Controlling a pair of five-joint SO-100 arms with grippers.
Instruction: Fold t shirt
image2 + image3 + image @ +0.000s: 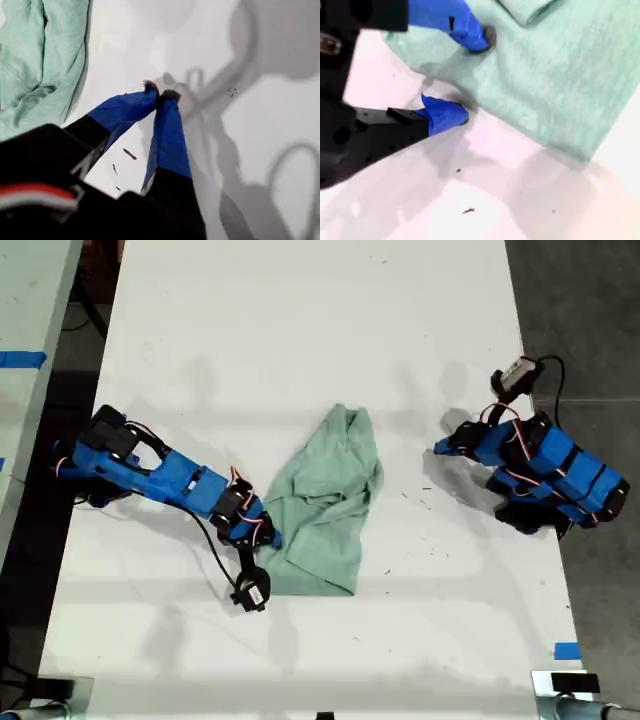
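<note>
While the t shirt (325,502) lies crumpled near the middle of the white table (300,330) in the exterior view, a blue arm reaches in from that view's left and meets the shirt's lower edge. Another blue arm sits folded at the exterior view's right, well apart from the cloth.

Seen from the first wrist view, the first gripper (160,94) hangs over bare table with its taped tips pressed together, holding nothing. The mint-green shirt shows only at the edge of this picture, clear of the tips.

Seen from the second wrist view, the second gripper (472,80) has its jaws spread apart. One tip rests on the shirt's edge; the other sits on the table just beside the cloth.
</note>
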